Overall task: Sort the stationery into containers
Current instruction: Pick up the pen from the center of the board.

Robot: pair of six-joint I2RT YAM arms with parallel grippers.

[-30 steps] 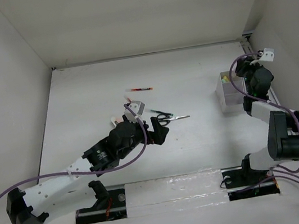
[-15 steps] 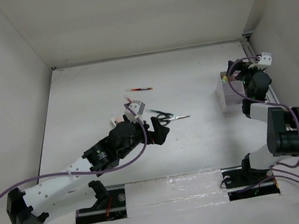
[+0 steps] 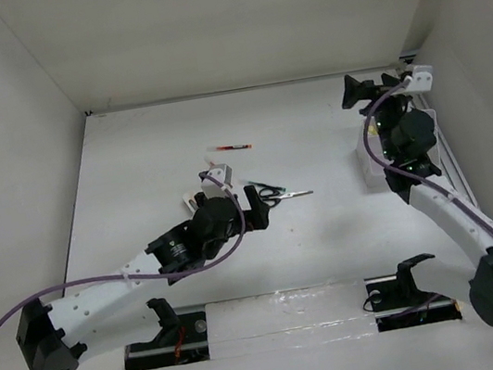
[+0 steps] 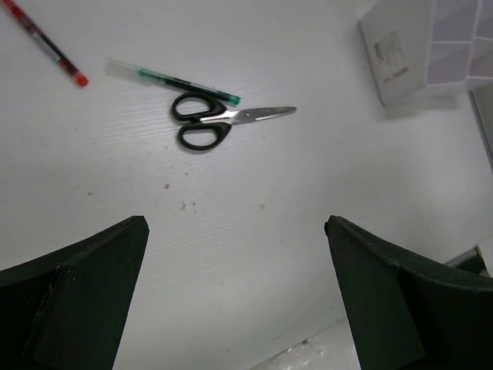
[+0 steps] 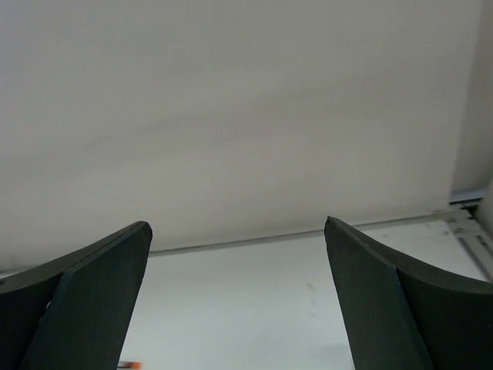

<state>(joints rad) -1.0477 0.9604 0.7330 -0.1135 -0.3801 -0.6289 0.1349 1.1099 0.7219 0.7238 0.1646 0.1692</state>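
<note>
- White table [image 3: 331, 247] in a plain white-walled box, with most of the stationery lying loose in the middle.
- Big change: a second ago the right jaws were pinched in, down over the containers [image 4: 400, 54]. Now they're spread wide, holding nothing, swung up and staring at the back wall [image 5: 231, 116].
- My read is that whatever they carried just got dropped in a bin, but I can't see into it from here.
- Left jaws are wide apart and empty, same as before. They've just nudged a bit closer to the scissors [image 4: 202, 123] and hover short of them.
- Scissors haven't budged. The green-tipped pen [image 4: 173, 77] lies right against the handles, and the red pen [image 4: 46, 42] is further off. The containers are well apart from all that, over on the right.
- So probably one item down, and the pens look like next up.
</note>
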